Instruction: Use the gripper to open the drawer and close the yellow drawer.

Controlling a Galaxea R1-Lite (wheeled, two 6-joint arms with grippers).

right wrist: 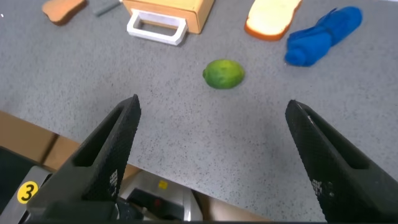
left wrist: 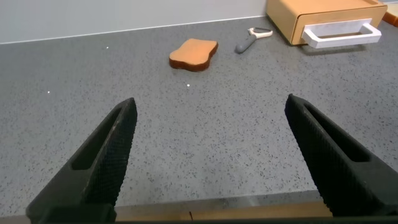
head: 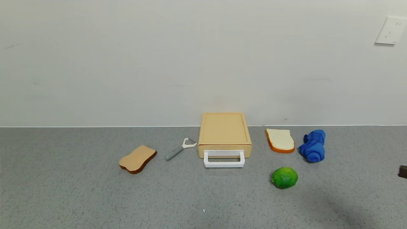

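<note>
The pale yellow-tan drawer stands at the back middle of the grey table, against the wall. Its tray sits pushed in, with the white loop handle facing me. My left gripper is open and empty, low over the table's near left edge, far from the drawer. My right gripper is open and empty above the table's near right edge, with the drawer far ahead. Only a dark bit of the right gripper shows in the head view.
A tan bread slice and a grey peeler lie left of the drawer. A white bread slice, a blue cloth and a green lime lie to its right. The wall rises just behind.
</note>
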